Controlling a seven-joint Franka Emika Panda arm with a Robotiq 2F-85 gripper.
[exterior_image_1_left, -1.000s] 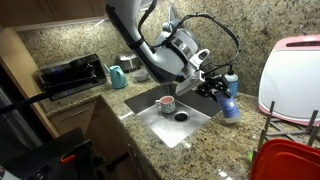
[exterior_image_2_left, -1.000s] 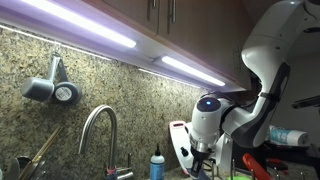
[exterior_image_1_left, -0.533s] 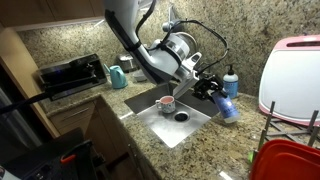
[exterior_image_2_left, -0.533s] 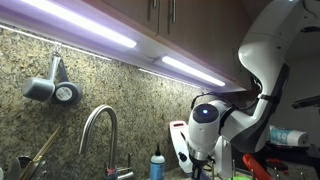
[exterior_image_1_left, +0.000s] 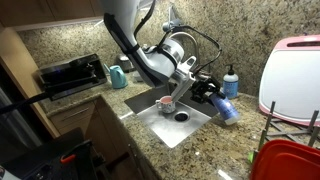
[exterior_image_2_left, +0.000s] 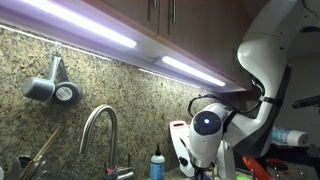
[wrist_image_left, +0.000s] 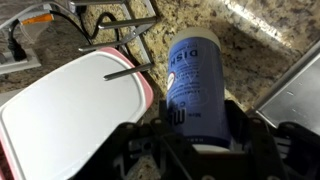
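Observation:
My gripper (exterior_image_1_left: 210, 94) is shut on a blue cylindrical container (exterior_image_1_left: 224, 108) with dark lettering, holding it tilted over the granite counter just beside the sink (exterior_image_1_left: 170, 132). In the wrist view the container (wrist_image_left: 194, 72) runs up from between the jaws of the gripper (wrist_image_left: 195, 128), which press on its two sides. In an exterior view the arm's round wrist (exterior_image_2_left: 205, 124) hangs in front of the backsplash; the container is not clear there.
A white cup (exterior_image_1_left: 166, 102) stands in the sink near the drain. A blue soap bottle (exterior_image_1_left: 231, 80) stands behind, a white-and-pink cutting board (exterior_image_1_left: 290, 72) beside it, a grey dish rack (exterior_image_1_left: 285, 160) in front. A faucet (exterior_image_2_left: 95, 125) curves up. A toaster oven (exterior_image_1_left: 70, 73) sits far along the counter.
The arm has stayed almost in place with the blue container, which now tilts more. The grip has stayed the same.

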